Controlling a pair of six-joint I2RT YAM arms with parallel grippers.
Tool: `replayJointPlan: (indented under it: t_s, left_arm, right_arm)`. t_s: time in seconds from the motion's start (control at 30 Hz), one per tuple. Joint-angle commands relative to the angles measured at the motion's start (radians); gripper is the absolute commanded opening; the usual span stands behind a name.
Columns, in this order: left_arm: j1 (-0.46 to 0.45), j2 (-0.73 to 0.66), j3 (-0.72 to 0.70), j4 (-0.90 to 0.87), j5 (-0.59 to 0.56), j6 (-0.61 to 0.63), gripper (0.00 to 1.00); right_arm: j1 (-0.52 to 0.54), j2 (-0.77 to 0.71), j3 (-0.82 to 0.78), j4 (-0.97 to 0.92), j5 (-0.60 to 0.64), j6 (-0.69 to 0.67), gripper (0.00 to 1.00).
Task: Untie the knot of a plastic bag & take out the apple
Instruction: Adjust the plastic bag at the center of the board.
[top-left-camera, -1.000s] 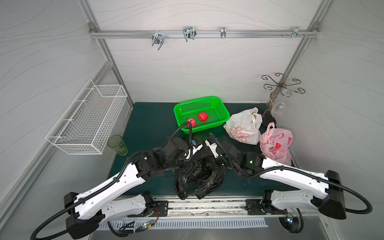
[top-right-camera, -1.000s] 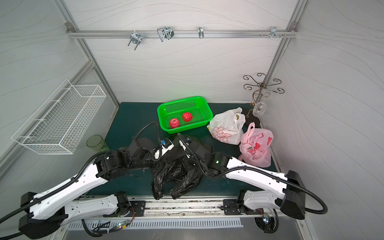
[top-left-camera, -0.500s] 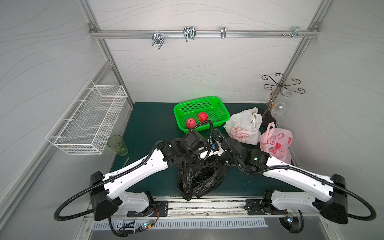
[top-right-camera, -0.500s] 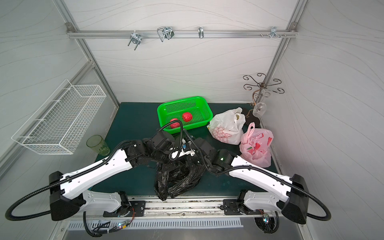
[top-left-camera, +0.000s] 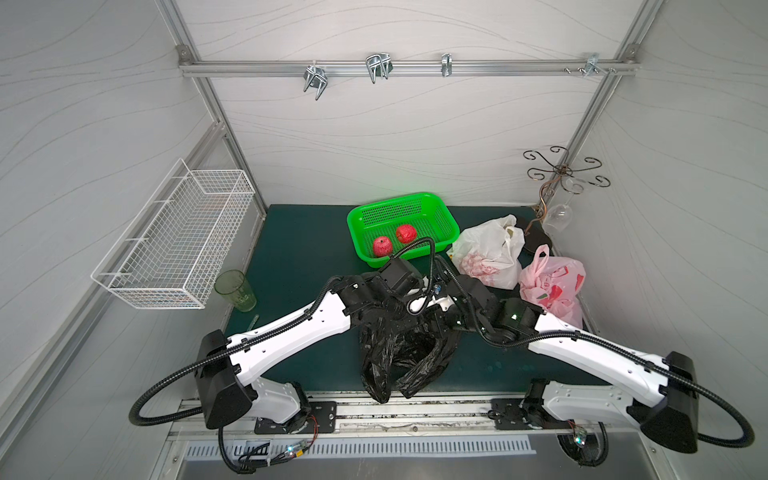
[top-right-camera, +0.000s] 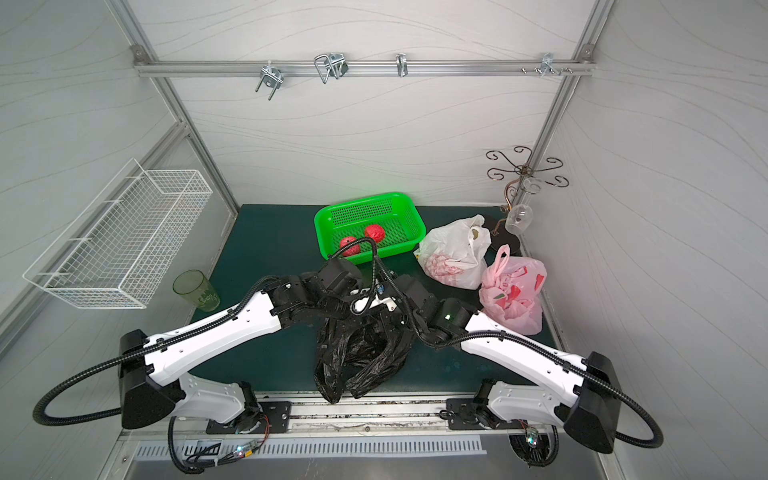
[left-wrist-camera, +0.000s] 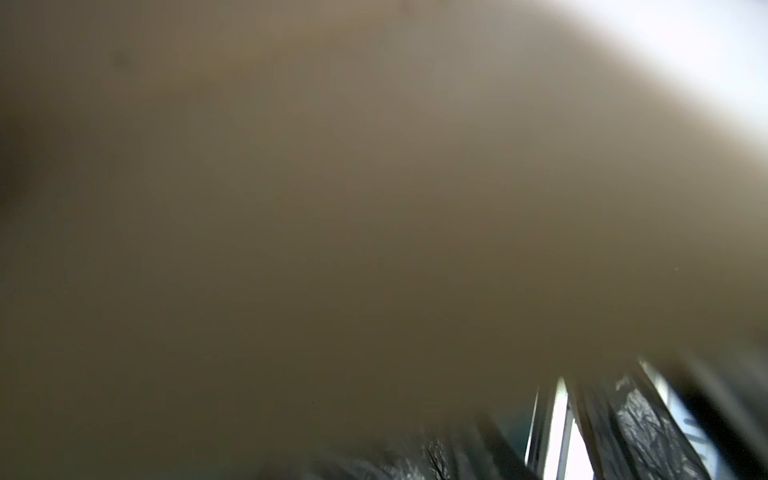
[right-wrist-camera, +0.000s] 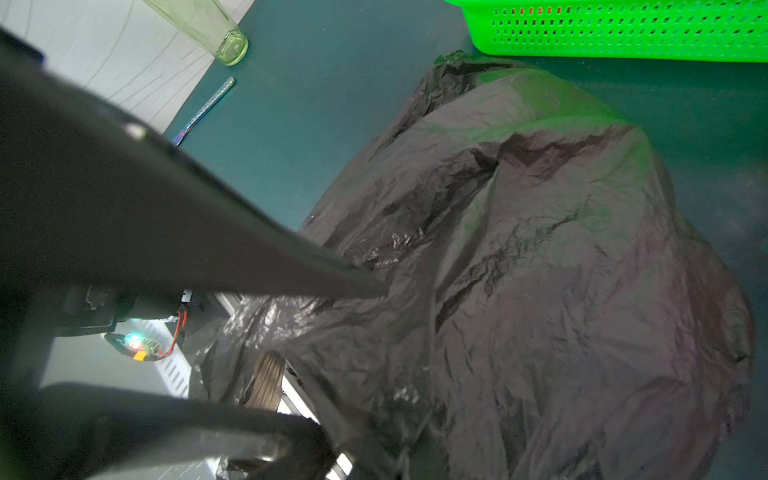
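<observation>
The black bag (top-left-camera: 399, 357) sits at the front middle of the green table (top-left-camera: 299, 249), between my two arms. It's thin, glossy, crinkled film, slumped and partly flattened. Its top is bunched up under both wrists, and two long handle loops trail over the table's front edge. I can't make out a knot, and the plastic hides the contents.

My right gripper (right-wrist-camera: 355, 361) has its fingers pinched on a fold of the bag, with film draped over the lower finger. My left gripper (top-left-camera: 388, 313) is buried in the bunched top. The left wrist camera is nearly all brown blur with strips of black plastic at one edge, so I can't tell if that claw is apart or together.

Two red apples (top-left-camera: 382, 246) lie in the green basket (top-left-camera: 446, 216) behind the bag. A white bag (top-left-camera: 486, 253) and a pink bag (top-left-camera: 552, 286) sit beside my right arm.
</observation>
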Motion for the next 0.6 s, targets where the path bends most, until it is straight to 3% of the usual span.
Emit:
replayJointPlan:
  t_s: [0.0,0.13,0.27,0.37,0.4,0.5,0.53,0.57]
  left_arm:
    - [0.033,0.036,0.025,0.027,-0.108,-0.004,0.47]
    - [0.044,0.054,0.029,0.027,-0.15,-0.011,0.3]
    - [0.058,0.053,0.034,0.025,-0.112,-0.021,0.01]
    - [0.075,0.05,0.045,0.007,-0.075,-0.029,0.0]
    - [0.079,0.048,0.044,0.004,-0.064,-0.03,0.0]
    - [0.088,0.045,0.044,0.003,-0.065,-0.038,0.0]
    - [0.092,0.051,0.051,-0.003,-0.078,-0.05,0.0]
    - [0.094,0.059,0.065,-0.015,-0.097,-0.059,0.0]
  right_arm:
    - [0.017,-0.039,0.012,0.027,-0.047,-0.031,0.02]
    - [0.015,-0.05,0.012,0.026,-0.05,-0.032,0.03]
    - [0.01,-0.062,0.01,0.029,-0.055,-0.031,0.03]
    - [0.004,-0.063,0.012,0.029,-0.056,-0.031,0.05]
    - [0.002,-0.063,0.012,0.029,-0.057,-0.031,0.1]
    - [-0.013,-0.066,0.012,0.021,-0.045,-0.037,0.55]
    - [-0.022,-0.073,0.012,0.01,-0.034,-0.037,0.65]
    - [-0.034,-0.084,0.012,-0.006,-0.02,-0.036,0.68]
